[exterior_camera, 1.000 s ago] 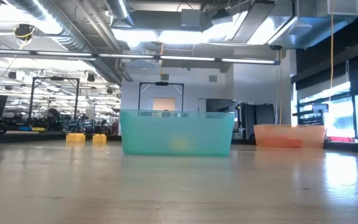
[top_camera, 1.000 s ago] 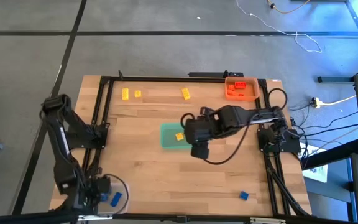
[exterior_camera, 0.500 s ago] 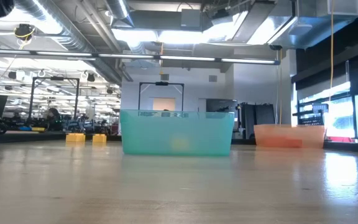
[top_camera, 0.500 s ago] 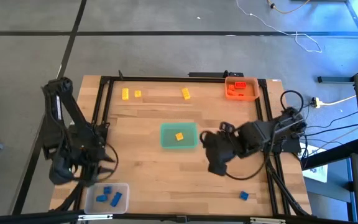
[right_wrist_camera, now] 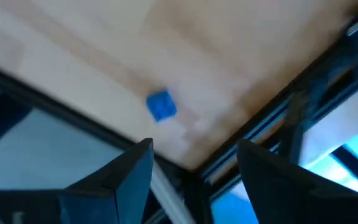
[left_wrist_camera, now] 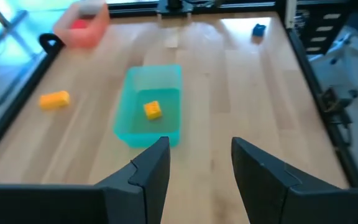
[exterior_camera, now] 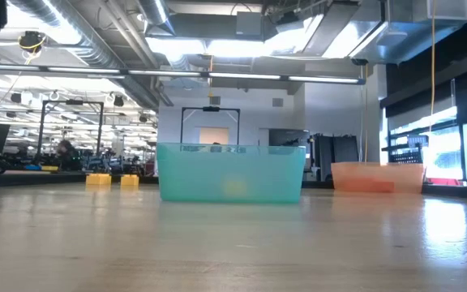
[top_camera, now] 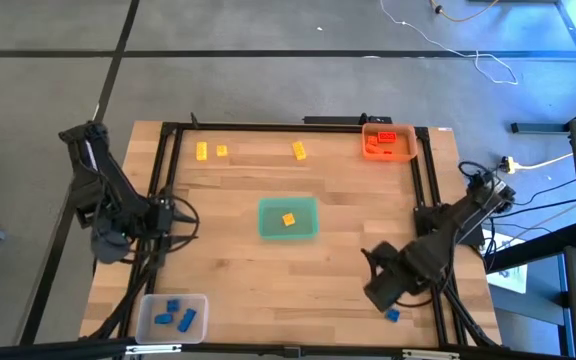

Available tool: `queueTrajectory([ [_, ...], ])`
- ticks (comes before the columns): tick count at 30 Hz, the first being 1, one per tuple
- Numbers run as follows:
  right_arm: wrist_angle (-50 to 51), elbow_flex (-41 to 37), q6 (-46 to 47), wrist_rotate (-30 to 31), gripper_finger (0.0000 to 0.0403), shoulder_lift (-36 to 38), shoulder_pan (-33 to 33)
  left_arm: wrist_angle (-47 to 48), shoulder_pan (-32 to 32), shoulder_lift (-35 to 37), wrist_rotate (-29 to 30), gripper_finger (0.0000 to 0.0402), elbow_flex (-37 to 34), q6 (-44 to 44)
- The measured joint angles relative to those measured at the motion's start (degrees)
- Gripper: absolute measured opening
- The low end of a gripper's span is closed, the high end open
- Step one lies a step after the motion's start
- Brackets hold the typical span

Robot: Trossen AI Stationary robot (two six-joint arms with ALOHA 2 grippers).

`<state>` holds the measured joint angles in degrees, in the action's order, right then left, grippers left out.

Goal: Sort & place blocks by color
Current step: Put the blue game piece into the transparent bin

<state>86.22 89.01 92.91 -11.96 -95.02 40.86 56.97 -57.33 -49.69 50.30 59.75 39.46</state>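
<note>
- Blue, small and alone: one blue plastic toy brick (top_camera: 392,315) lies on the pale wooden table (top_camera: 238,270) at the near right corner, just inside the black frame rail (top_camera: 434,250), well apart from every tray.
- The right gripper (top_camera: 380,291) hangs over that corner, its dark fingers (right_wrist_camera: 126,171) spread with nothing between them. In the right wrist view the brick (right_wrist_camera: 161,105) sits just ahead of the fingertips and nearer to one finger than the other, so I judge that the coming move is a short reach forward and down with a slight shift toward that side. The brick looks nearly square, so I cannot tell a long axis.
- The right arm is plainly the nearer one; the left gripper (top_camera: 108,243) waits at the table's left edge, fingers (left_wrist_camera: 148,174) also apart and empty.
- At the near left corner a clear square plastic tray (top_camera: 149,321) holds three blue bricks (top_camera: 179,317); by colour, the lone brick probably belongs there, clear across the table from it.
- In the middle, a green square tray (top_camera: 266,226) holds one yellow brick (top_camera: 288,219).
- Along the far edge lie three loose yellow bricks (top_camera: 299,151), still unsorted.
- At the far right corner an orange square tray (top_camera: 367,130) holds orange-red bricks (top_camera: 380,146).
</note>
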Motion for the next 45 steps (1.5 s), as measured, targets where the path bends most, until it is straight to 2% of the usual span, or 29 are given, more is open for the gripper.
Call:
queueTrajectory([
  [5,-12.42,-8.7,1.42,-7.38,0.0231,-0.03,2.42,-0.07,3.59,-0.02,-0.73,0.0161,0.0,-3.79],
  [13,-26.4,-21.5,1.55,-9.62,0.0231,-0.05,3.92,-1.56,8.66,-0.04,-8.84,0.0161,0.0,-5.52],
  [21,-40.15,-31.67,1.33,-10.72,0.0231,-0.07,5.28,-3.62,12.33,-0.07,-12.85,0.0161,0.0,-5.59],
  [30,-51.95,-36.93,1.22,-10.72,0.0231,-0.09,6.72,-3.74,15.48,-0.07,-16.23,0.0161,0.0,-5.62],
  [45,-53.1,-38.88,1.13,-10.65,0.0231,-0.14,7.89,-3.72,17.69,-0.07,-17.02,0.0161,0.0,-5.69],
])
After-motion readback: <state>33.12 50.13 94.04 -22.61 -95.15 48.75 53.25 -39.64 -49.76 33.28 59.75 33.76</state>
